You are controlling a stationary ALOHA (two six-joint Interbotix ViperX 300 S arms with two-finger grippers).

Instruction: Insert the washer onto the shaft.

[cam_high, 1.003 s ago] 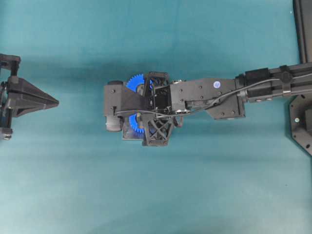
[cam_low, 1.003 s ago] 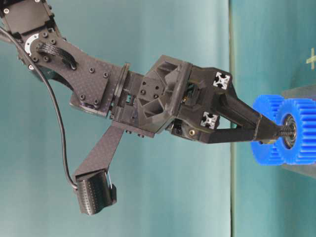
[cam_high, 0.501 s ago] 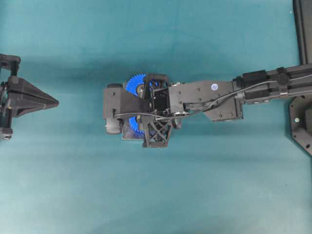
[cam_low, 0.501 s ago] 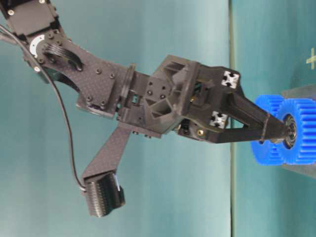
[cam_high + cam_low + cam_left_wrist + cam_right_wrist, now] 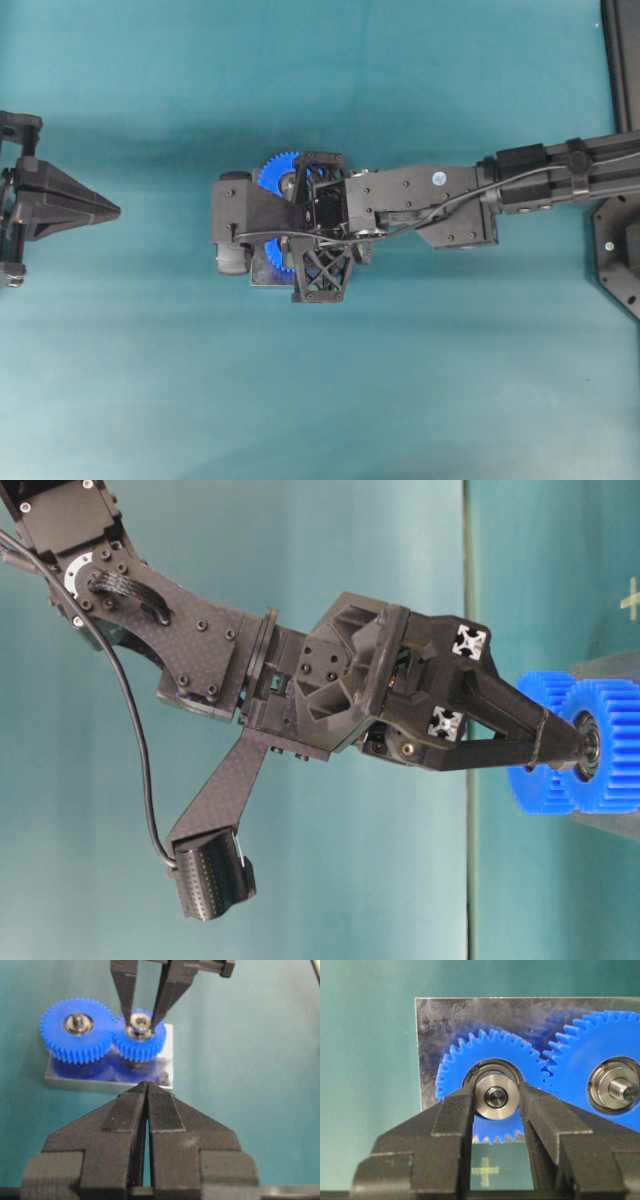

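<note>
left claw (image 5: 146, 1091): ribbed black pads pressed together, tips meeting in a wedge, holding nothing, parked well short of the metal plate (image 5: 167, 1055). past it on the plate, two toothed blue plastic gears mesh side by side: a big gear (image 5: 77, 1030) and a small gear (image 5: 141, 1042). right claw (image 5: 496, 1097) reaches down over the small gear, black fingers (image 5: 454, 1110) clamped on either side of a shiny flat steel washer (image 5: 495, 1096). washer sits between the fingertips, centred in the gear's hub, around the shaft (image 5: 495, 1096) end. big gear's threaded stud (image 5: 623, 1091) is bare. teal mat (image 5: 150, 380) underneath.
</note>
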